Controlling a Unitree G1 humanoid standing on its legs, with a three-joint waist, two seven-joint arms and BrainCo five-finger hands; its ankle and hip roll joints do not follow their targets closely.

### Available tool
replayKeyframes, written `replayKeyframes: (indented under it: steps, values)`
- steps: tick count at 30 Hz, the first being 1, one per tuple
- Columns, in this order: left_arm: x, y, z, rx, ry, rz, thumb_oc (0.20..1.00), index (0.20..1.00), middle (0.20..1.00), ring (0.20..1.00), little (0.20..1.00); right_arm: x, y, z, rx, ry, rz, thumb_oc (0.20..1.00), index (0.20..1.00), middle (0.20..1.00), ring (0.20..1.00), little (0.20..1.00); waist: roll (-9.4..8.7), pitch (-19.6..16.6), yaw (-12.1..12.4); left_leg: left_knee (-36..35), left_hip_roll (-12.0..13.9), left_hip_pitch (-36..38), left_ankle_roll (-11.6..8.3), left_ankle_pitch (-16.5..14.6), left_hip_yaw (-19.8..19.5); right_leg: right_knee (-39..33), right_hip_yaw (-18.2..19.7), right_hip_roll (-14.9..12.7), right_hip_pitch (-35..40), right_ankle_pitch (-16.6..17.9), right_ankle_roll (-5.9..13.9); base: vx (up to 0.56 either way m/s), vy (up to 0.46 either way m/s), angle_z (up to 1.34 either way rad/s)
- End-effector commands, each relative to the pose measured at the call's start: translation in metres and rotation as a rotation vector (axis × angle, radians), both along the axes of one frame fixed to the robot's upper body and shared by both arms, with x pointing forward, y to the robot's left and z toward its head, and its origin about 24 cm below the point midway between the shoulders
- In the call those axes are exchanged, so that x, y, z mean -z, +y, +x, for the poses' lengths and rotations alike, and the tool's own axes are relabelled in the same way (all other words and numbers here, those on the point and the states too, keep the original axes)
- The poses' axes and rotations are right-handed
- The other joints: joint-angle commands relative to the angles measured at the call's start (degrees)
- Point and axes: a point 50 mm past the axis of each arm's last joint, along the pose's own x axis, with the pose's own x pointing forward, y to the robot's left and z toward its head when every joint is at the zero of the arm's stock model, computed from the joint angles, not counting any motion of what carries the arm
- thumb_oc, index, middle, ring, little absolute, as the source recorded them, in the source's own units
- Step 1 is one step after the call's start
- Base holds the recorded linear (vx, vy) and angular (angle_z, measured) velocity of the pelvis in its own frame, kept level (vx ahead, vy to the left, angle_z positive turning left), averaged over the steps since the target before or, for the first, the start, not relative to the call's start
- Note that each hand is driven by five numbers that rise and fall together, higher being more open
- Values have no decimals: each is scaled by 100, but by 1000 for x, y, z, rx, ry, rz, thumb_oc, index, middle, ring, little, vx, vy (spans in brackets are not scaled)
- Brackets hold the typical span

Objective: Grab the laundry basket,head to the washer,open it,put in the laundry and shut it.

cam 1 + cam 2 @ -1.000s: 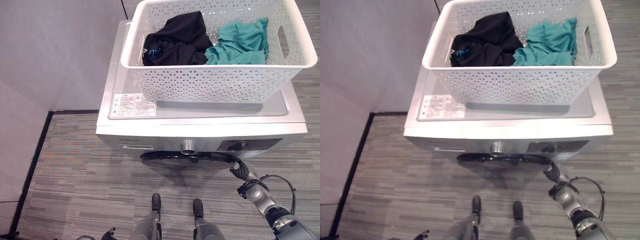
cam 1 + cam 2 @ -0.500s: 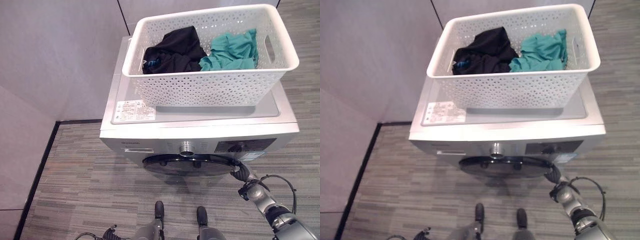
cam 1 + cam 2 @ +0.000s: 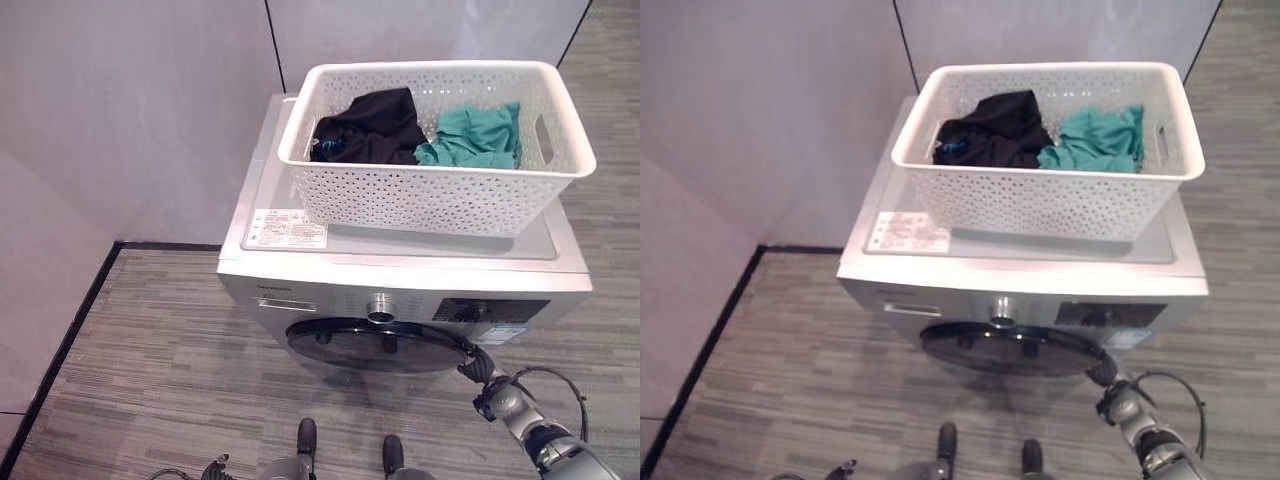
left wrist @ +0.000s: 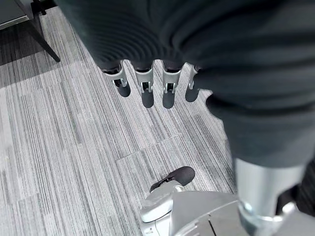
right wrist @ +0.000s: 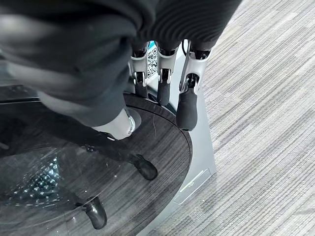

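Striped floor (image 3: 150, 350), washer door (image 3: 375, 345) still nearly closed, right hand (image 3: 478, 366) at rim

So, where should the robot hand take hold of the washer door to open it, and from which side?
At the right edge of the round dark glass door, coming from the robot's right. The right robot hand is already there, its fingers curled over the rim. The door appears to stand slightly out from the washer front there, so the hinge is probably on the left.
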Motion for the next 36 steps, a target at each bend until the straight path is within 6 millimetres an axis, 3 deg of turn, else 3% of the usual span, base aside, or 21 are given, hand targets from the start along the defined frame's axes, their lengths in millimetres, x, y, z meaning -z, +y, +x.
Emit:
replayKeyframes:
  steps: [1,8,14,22,25,36]
  values:
    - [1,0,4,43,44,19,1000,1000,1000,1000,1000,55,60,-64,-155,298,177,200,200,200,200,200,-81,80,25,248,-303,0,162,-388,-24,98,506,-98,-212,-247,32,-18,-8,7]
    - [1,-1,4,25,41,4,1000,1000,1000,1000,1000,69,61,-101,-143,407,203,200,200,200,200,200,-105,70,-52,284,-283,55,143,-376,-27,141,525,-53,-157,-278,-11,0,0,0]
    - [1,-1,4,15,34,-5,1000,1000,1000,1000,1000,72,63,-117,-181,460,221,200,200,200,200,200,-116,108,-110,323,-243,43,128,-377,40,149,586,-26,-196,-250,-12,-5,-2,0]
    - [0,-3,10,7,11,-14,1000,1000,1000,1000,1000,70,64,-123,-245,474,218,200,200,200,200,200,-103,179,-187,334,-244,-62,94,-332,120,71,656,-12,-337,-144,3,-41,2,-3]
    - [-1,-3,16,-10,-8,-6,1000,1000,1000,1000,1000,67,64,-115,-263,435,195,200,200,200,200,200,-75,278,-226,388,-257,-238,93,-323,260,47,790,-23,-584,-2,46,-82,25,-20]
    - [-2,-22,31,17,-66,-26,1000,1000,1000,1000,1000,61,57,-108,-277,374,131,200,200,200,200,200,138,423,-367,608,-343,-412,152,-505,698,46,1246,-92,-967,214,175,-37,55,-23]
